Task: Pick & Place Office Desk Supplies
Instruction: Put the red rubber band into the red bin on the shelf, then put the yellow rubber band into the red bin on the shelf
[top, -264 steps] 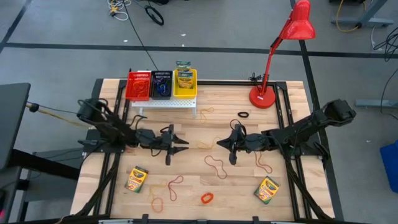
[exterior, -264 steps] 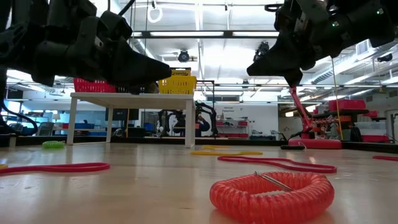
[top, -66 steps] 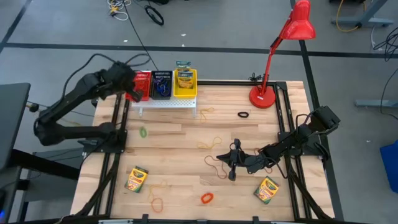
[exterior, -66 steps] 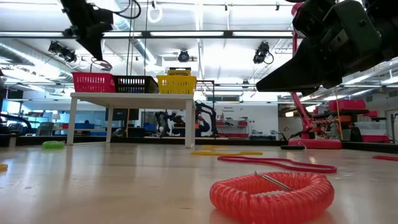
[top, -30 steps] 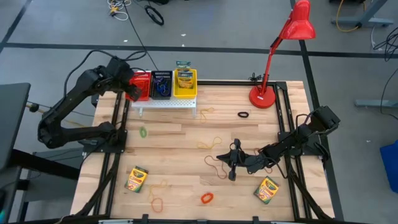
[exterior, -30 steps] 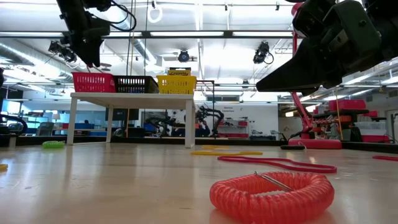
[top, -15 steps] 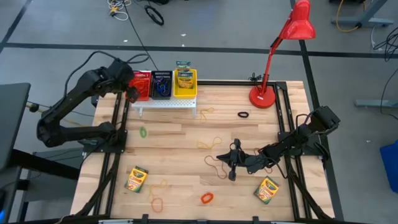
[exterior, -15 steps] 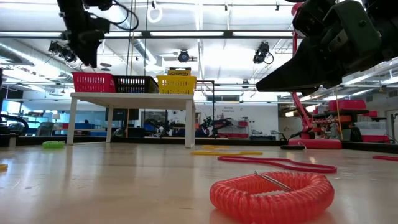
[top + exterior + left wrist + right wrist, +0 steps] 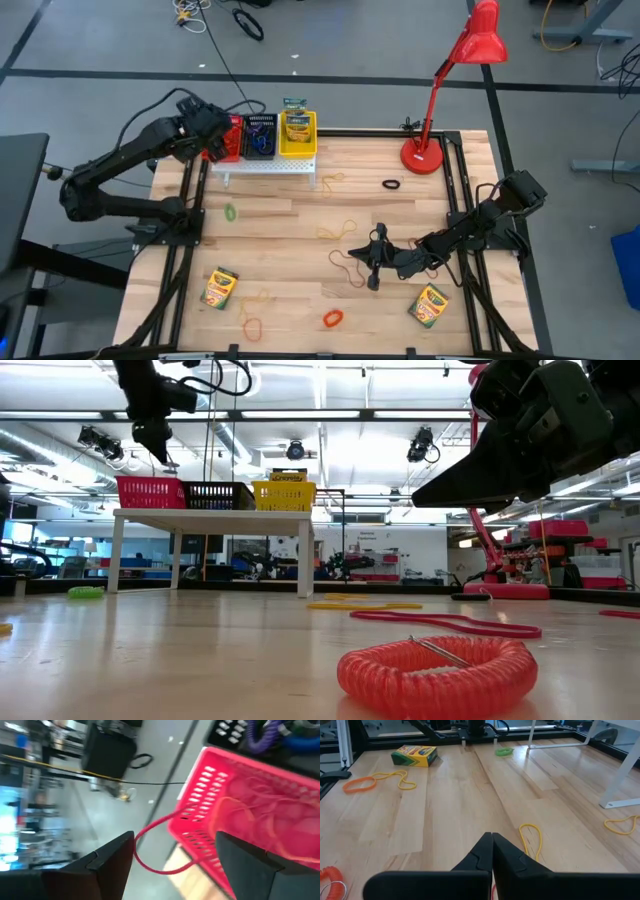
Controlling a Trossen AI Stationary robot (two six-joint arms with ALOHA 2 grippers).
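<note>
Hanging half over the red basket (image 9: 260, 815), a rubber band (image 9: 165, 845) dangles between open left jaws; right jaws closed.

The left pincer (image 9: 213, 140) hides part of the red basket (image 9: 228, 140); its contents blur.

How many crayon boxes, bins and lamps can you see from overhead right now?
Crayon boxes: 4 (two on the table, two in the yellow bin)
Bins: 3 (red, dark, yellow)
Desk lamp: 1
Total: 8
</note>
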